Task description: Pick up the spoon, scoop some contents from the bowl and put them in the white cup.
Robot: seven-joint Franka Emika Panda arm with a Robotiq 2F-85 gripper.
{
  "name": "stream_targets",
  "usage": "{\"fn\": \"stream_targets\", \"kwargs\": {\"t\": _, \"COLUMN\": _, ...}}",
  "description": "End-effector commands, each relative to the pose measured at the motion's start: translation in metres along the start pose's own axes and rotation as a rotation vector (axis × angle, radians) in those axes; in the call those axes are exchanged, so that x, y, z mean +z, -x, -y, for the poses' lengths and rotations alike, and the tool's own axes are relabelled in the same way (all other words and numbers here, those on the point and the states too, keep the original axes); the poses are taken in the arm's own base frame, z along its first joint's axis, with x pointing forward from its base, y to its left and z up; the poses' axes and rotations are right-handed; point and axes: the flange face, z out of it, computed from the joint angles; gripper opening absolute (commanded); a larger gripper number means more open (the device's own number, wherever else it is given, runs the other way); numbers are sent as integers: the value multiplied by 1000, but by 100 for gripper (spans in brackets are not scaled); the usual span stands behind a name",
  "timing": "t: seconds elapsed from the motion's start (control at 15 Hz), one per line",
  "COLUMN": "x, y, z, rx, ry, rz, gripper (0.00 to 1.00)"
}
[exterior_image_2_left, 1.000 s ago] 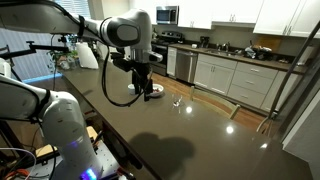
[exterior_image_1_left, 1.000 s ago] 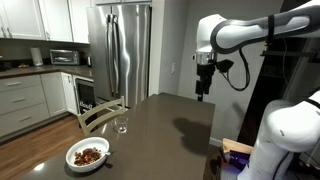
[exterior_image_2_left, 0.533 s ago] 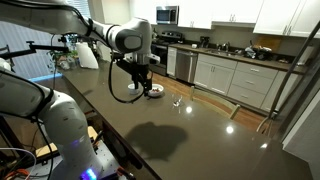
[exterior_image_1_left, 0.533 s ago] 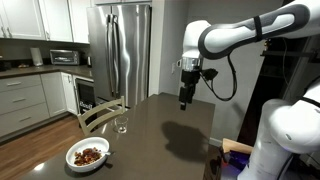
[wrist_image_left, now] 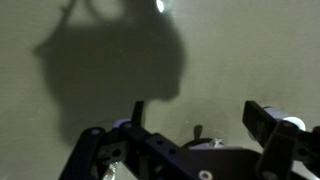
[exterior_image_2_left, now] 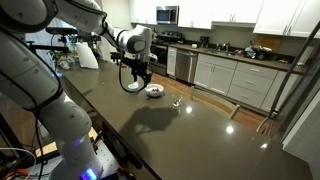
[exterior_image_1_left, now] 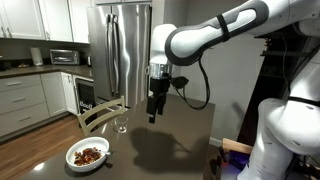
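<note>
The white bowl (exterior_image_1_left: pixel 88 154) with a heap of reddish-brown contents (exterior_image_1_left: pixel 89 156) sits on the dark table near its corner; it also shows in an exterior view (exterior_image_2_left: pixel 154 90). I can make out the spoon's handle in an exterior view. A white cup is in view. My gripper (exterior_image_1_left: pixel 153 114) hangs above the table's middle, apart from the bowl; in an exterior view (exterior_image_2_left: pixel 143 82) it is close beside the bowl. In the wrist view my gripper (wrist_image_left: pixel 200 122) has its fingers wide apart and empty over bare table with the arm's shadow.
A small clear glass (exterior_image_1_left: pixel 121 125) stands on the table between gripper and bowl, also shown in an exterior view (exterior_image_2_left: pixel 177 101). A wooden chair (exterior_image_1_left: pixel 100 112) is at the table's edge. Fridge and kitchen counters stand behind.
The arm has swung across the table toward the glass and the bowl, and the gripper has come lower. The bowl and glass have not moved.
</note>
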Motion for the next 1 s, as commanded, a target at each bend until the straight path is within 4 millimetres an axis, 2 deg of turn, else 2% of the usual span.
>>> {"fn": "stream_targets", "kwargs": {"t": 0.0, "x": 11, "y": -51, "z": 33, "rx": -65, "ry": -68, "rz": 29, "gripper": 100}}
{"fn": "stream_targets", "kwargs": {"t": 0.2, "x": 20, "y": -83, "z": 63, "rx": -112, "ry": -109, "rz": 37, "gripper": 100}}
{"fn": "stream_targets", "kwargs": {"t": 0.53, "x": 38, "y": -122, "z": 106, "rx": -179, "ry": -159, "rz": 53, "gripper": 100}}
{"fn": "stream_targets", "kwargs": {"t": 0.73, "x": 48, "y": -137, "z": 125, "rx": -200, "ry": -200, "rz": 68, "gripper": 100}}
{"fn": "stream_targets", "kwargs": {"t": 0.93, "x": 59, "y": -147, "z": 132, "rx": -191, "ry": -250, "rz": 77, "gripper": 100}}
